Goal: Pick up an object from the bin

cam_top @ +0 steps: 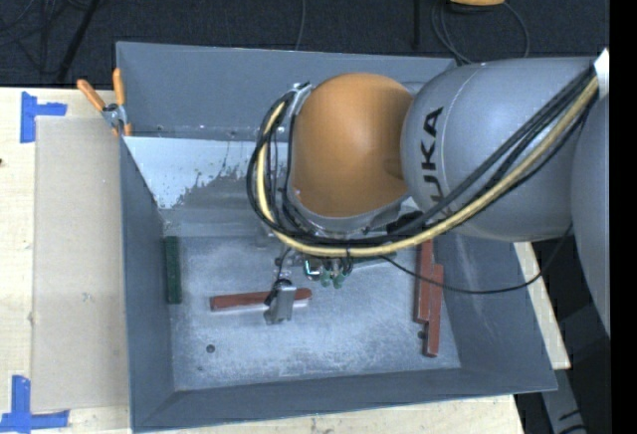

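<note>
My orange wrist cover looks like smooth, faintly glossy plastic. The bin is matt grey metal, scuffed. The red-brown stick looks matt

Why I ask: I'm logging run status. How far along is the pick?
Done: the gripper is down in the bin, at the right end of the red-brown bar lying mid-floor. In hand: apparently the grasp on that bar; a grip cannot be confirmed. Left: the lift, since the bar lies flat on the floor. The dark green bar at left and the red-brown strip at right lie apart.
</note>
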